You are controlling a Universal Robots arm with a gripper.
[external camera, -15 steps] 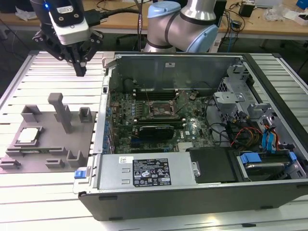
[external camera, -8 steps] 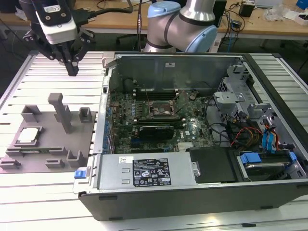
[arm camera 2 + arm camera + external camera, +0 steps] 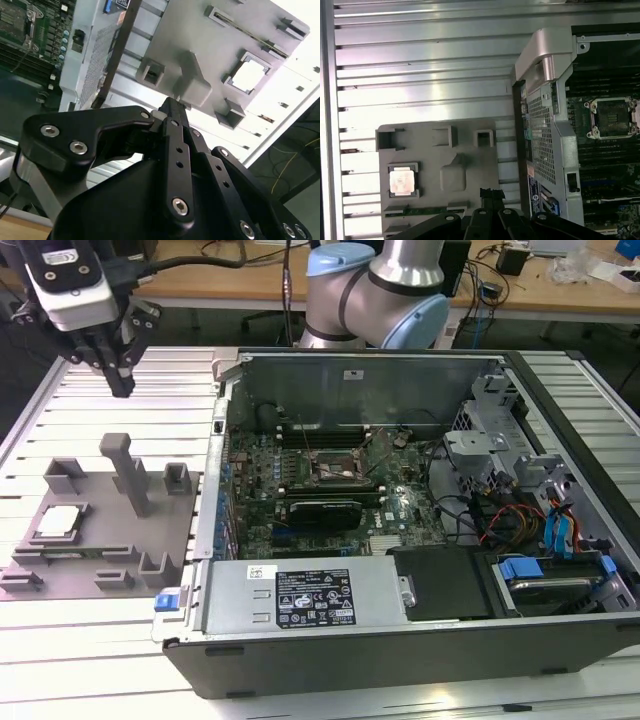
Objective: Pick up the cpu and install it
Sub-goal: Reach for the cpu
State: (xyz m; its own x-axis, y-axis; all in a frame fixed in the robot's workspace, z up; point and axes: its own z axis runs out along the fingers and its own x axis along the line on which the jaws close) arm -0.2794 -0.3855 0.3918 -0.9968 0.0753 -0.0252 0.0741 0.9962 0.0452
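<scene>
Black jointed links of the claw (image 3: 172, 104) are sitting closest to the lens in both wrist views, and its fingertips are pressing together, clenched on nothing. In the exterior view the claw (image 3: 120, 388) is hanging in the air at the exterior view's left, above the slatted metal tabletop (image 3: 100, 650) and clear of everything on it.

Below it, a gray tray (image 3: 110, 532) is lying flat on the tabletop, just beside the open computer case (image 3: 330, 665). The cpu (image 3: 58, 521) is resting in a square recess of this tray, on the side far from the case, its pale metal top facing up. In the first wrist view the cpu (image 3: 402, 180) is shining brightly inside its dark rim, well apart from the claw (image 3: 491, 192). In the second wrist view the cpu (image 3: 251, 75) is showing beyond the tray's 1 tall post (image 3: 192, 80), which is standing upright near the tray's middle.

Inside the case, the motherboard (image 3: 300, 512) is lying exposed, and the socket (image 3: 335, 466) with its metal frame is sitting near the board's middle. A gray power supply (image 3: 300, 595) is occupying the case's near edge. The arm (image 3: 375, 290) is rising behind the case.
</scene>
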